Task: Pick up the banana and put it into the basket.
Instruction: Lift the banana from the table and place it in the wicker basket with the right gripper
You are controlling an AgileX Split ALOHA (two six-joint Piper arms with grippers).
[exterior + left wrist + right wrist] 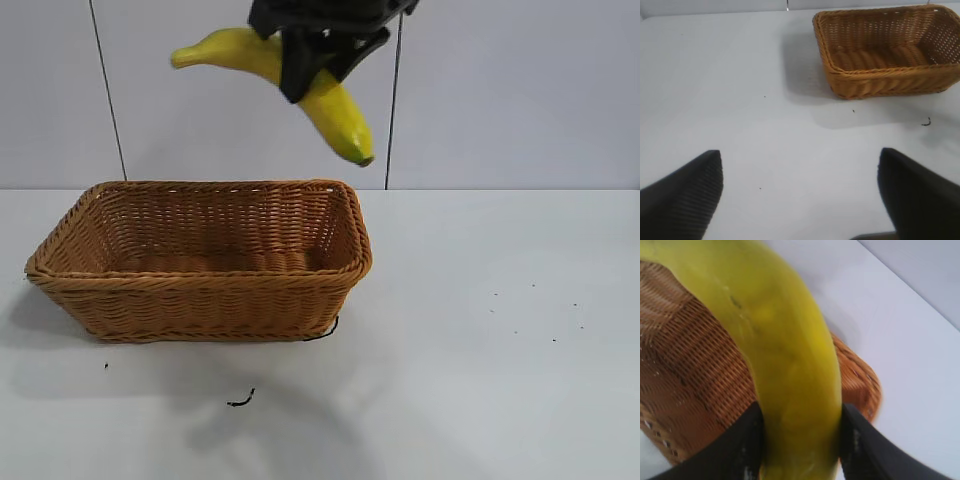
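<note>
The yellow banana (335, 105) hangs high in the air above the right end of the wicker basket (200, 290), its greenish tip pointing down to the right. My right gripper (315, 62) is shut on the banana's middle. In the right wrist view the banana (785, 365) fills the frame between the black fingers (735, 450), with the basket (685, 380) below it. My left gripper (800, 200) is open and empty over bare table, well away from the basket (890, 75).
The basket is empty. A small black scrap (240, 401) lies on the white table (500, 350) in front of it, and another dark bit (325, 332) pokes out at its right front corner. A few dark specks dot the table.
</note>
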